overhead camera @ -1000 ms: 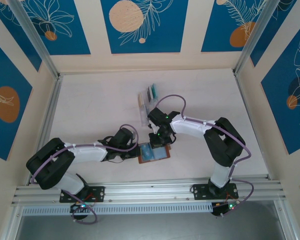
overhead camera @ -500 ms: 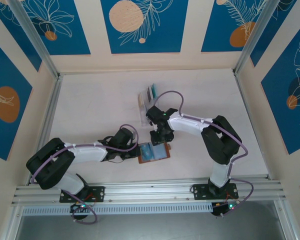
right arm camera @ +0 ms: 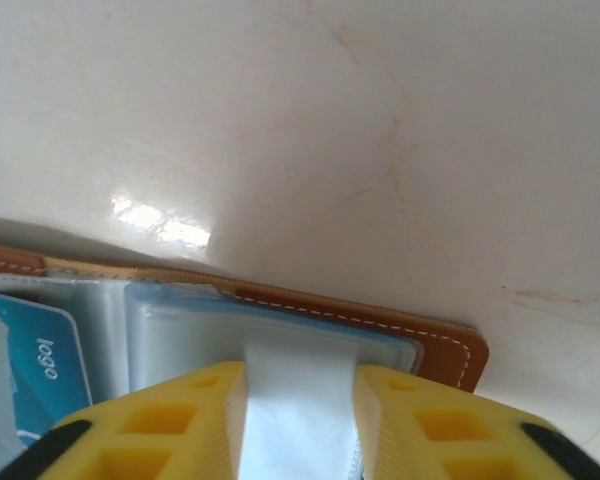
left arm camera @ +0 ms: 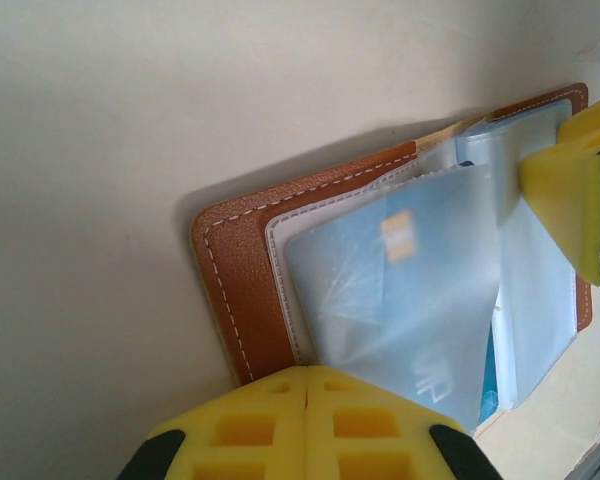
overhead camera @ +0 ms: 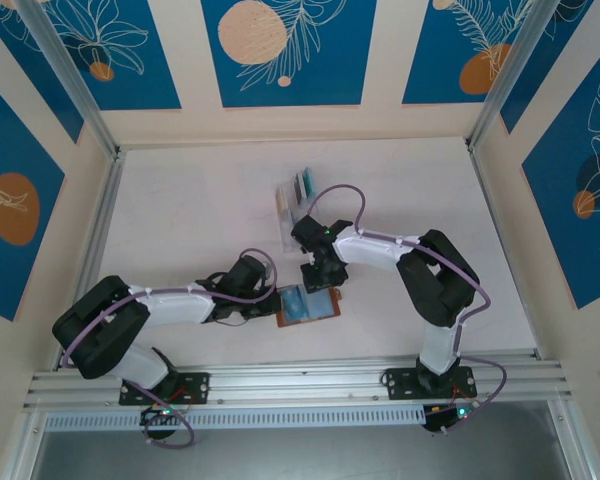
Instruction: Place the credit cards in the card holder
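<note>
**A:** Where is the card holder?

**B:** The card holder (overhead camera: 308, 305) lies open on the table (overhead camera: 180, 220), brown leather down and pale pockets up.

**A:** What is the left gripper doing?

**B:** The left gripper (left arm camera: 307, 372) is at the holder's left edge. Its yellow pads are pressed together on a translucent pocket leaf of the holder. A blue card (left arm camera: 395, 235) with a gold chip shows through that leaf.

**A:** And the right one?

**B:** The right gripper (right arm camera: 298, 372) is over the holder's far edge, partly open over a pale pocket. A teal card (right arm camera: 35, 370) printed "logo" sits in the pocket beside it.

**A:** Is anything else near the holder?

**B:** A clear rack (overhead camera: 292, 215) lies just beyond the holder's far edge, not touching it. More cards (overhead camera: 302, 185) stand at the end of the rack away from the holder.
</note>
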Motion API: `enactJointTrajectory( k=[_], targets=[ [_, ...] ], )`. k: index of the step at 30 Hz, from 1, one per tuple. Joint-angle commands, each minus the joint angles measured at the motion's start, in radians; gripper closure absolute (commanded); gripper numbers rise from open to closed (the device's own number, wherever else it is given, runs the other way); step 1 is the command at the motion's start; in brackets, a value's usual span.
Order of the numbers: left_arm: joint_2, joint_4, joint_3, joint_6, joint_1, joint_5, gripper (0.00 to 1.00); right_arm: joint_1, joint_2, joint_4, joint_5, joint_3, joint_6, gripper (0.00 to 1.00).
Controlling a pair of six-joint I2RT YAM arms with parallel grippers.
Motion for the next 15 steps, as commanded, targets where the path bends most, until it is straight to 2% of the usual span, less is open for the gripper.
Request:
enactJointTrajectory(
  k=[1,4,9,12,15],
  targets=[
    [0.074,-0.109,-0.041,0.007,-0.018,-0.027,1.00,0.021,0.056,0.001,-0.021,-0.066,0.048,0.71],
    [0.073,-0.109,-0.040,0.007,-0.018,-0.025,1.00,0.029,0.050,0.010,-0.043,-0.074,0.056,0.80],
    [0.081,-0.117,-0.035,0.013,-0.018,-0.026,1.00,0.020,0.012,0.010,-0.061,-0.065,0.047,0.88],
    [0.085,-0.113,-0.035,0.014,-0.019,-0.026,1.00,0.007,-0.010,-0.002,-0.084,-0.050,0.039,0.98],
    [0.090,-0.107,-0.041,0.011,-0.019,-0.030,1.00,-0.006,-0.042,-0.013,-0.105,-0.038,0.040,1.00]
  ],
)
